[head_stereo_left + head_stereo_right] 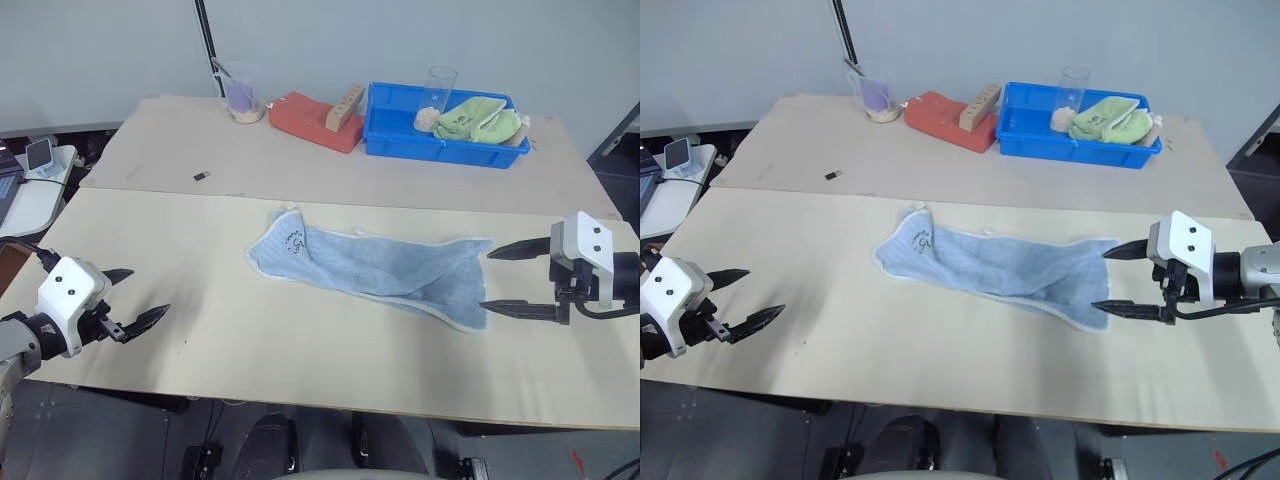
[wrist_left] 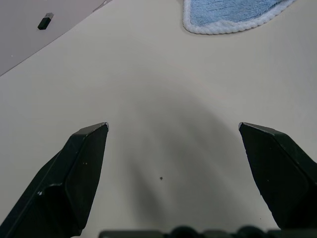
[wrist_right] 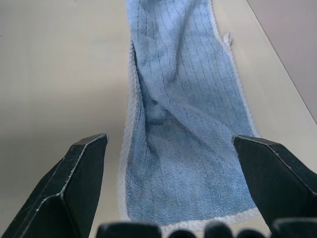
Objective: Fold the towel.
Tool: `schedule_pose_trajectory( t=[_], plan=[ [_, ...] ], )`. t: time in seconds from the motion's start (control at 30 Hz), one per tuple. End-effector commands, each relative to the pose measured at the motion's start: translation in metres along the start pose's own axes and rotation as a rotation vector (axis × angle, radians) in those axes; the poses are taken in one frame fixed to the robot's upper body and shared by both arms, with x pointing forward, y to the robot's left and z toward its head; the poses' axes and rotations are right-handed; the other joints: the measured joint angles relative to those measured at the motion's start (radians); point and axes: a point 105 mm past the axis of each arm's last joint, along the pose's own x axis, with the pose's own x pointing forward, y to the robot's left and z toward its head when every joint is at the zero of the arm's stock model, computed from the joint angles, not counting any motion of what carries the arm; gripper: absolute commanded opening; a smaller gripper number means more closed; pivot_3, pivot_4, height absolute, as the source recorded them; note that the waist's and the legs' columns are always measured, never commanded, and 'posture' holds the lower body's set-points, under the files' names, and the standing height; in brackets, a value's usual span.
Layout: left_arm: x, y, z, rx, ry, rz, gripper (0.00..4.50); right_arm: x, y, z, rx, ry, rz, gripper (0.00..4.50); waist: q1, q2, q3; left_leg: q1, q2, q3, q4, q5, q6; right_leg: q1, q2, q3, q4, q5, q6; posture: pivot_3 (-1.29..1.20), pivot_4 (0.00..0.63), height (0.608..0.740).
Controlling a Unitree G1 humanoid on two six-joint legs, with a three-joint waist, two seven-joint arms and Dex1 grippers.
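The light blue terry towel with whitish edging (image 1: 370, 265) is laid rumpled and partly doubled across the middle of the pale wooden table (image 1: 300, 370). The right gripper (image 1: 505, 279) is held wide open and empty just beside the towel's right end. The left gripper (image 1: 140, 296) is also spread wide, empty, well apart from the embroidered corner. Risk: only one layer could be pinched at the bunched right end, giving a skewed fold. The near table edge is close, with bare board around the towel.
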Motion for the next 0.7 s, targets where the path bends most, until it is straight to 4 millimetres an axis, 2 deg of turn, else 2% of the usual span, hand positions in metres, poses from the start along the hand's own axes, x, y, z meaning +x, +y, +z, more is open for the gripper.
schedule_pose_trajectory(
  t=[0.03, 0.3, 0.43, 0.57, 0.7],
  plan=[
    [-0.004, 0.004, 0.015, 0.029, -0.046, 0.018, 4.5, -0.004, -0.004, 0.008, -0.047, -0.018, -0.019, 4.45, 0.0, 0.0, 0.0, 0.0, 0.0, 0.0, 0.0, 0.0, 0.0, 0.0, 0.0, 0.0, 0.0, 0.0, 0.0, 0.0, 0.15, 0.689],
    [-0.005, 0.002, 0.03, 0.001, -0.138, -0.03, 4.5, -0.004, -0.004, 0.006, -0.049, -0.026, -0.031, 4.45, 0.0, 0.0, 0.0, 0.0, 0.0, 0.0, 0.0, 0.0, 0.0, 0.0, 0.0, 0.0, 0.0, 0.0, 0.0, 0.0, 0.15, 0.689],
    [-0.004, 0.002, 0.026, 0.034, -0.112, -0.032, 4.5, -0.003, -0.005, 0.005, -0.05, -0.03, -0.035, 4.45, -0.001, 0.0, 0.0, 0.0, 0.0, 0.0, 0.0, 0.0, 0.0, 0.0, 0.0, 0.0, 0.0, 0.0, 0.0, 0.0, 0.15, 0.689],
    [-0.003, 0.01, 0.024, 0.066, -0.113, -0.011, 4.5, -0.002, -0.005, 0.006, -0.051, -0.037, -0.043, 4.45, 0.0, 0.0, 0.0, 0.0, 0.0, 0.0, 0.0, 0.0, 0.0, 0.0, 0.0, 0.0, 0.0, 0.0, 0.0, 0.0, 0.15, 0.689],
    [0.009, 0.011, 0.02, 0.182, -0.102, -0.007, 4.5, -0.002, -0.008, 0.011, -0.071, -0.044, -0.045, 4.45, 0.003, 0.0, 0.0, 0.001, -0.001, 0.001, 0.0, 0.0, 0.0, 0.001, 0.0, 0.0, 0.0, 0.0, 0.0, 0.0, 0.15, 0.689]
  ],
)
